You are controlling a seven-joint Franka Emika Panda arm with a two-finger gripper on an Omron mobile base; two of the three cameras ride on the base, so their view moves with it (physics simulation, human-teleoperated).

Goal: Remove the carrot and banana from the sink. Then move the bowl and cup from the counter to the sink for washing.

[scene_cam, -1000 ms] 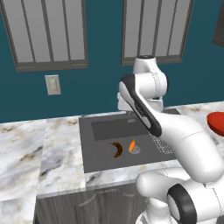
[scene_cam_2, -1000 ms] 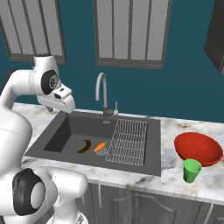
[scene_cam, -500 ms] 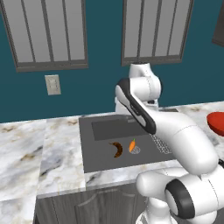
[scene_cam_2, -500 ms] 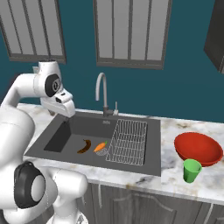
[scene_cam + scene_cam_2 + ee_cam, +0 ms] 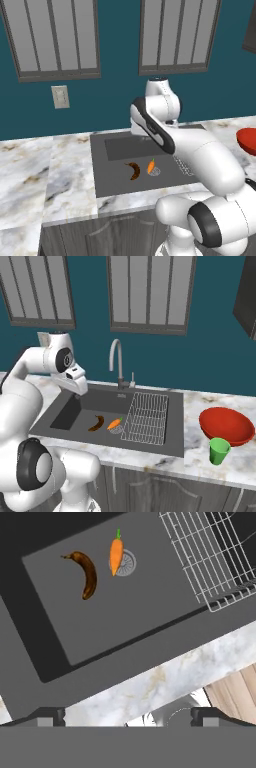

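Note:
The dark grey sink (image 5: 70, 413) holds the brown banana (image 5: 96, 423) and, just right of it, the orange carrot (image 5: 115, 423) lying by the round drain. In the hand view, looking down, the banana (image 5: 87, 574) and carrot (image 5: 116, 556) lie side by side, the carrot partly over the drain (image 5: 127, 562). My gripper (image 5: 78, 390) hangs high over the basin's front edge, above and left of the banana. Its fingertips (image 5: 50, 716) stand wide apart with nothing between them, so it is open. On the counter (image 5: 200, 406) to the right sit the red bowl (image 5: 226, 426) and the green cup (image 5: 219, 450).
A wire rack (image 5: 147, 417) fills the sink's right part, and the curved steel faucet (image 5: 116, 358) rises behind it. Marble counter (image 5: 45, 170) spreads left of the basin. My own white arm (image 5: 200, 150) hides the sink's right side in the left base view.
The hand has dropped a little and shifted slightly toward the sink. The jaws stay open. Banana, carrot, bowl and cup have not moved.

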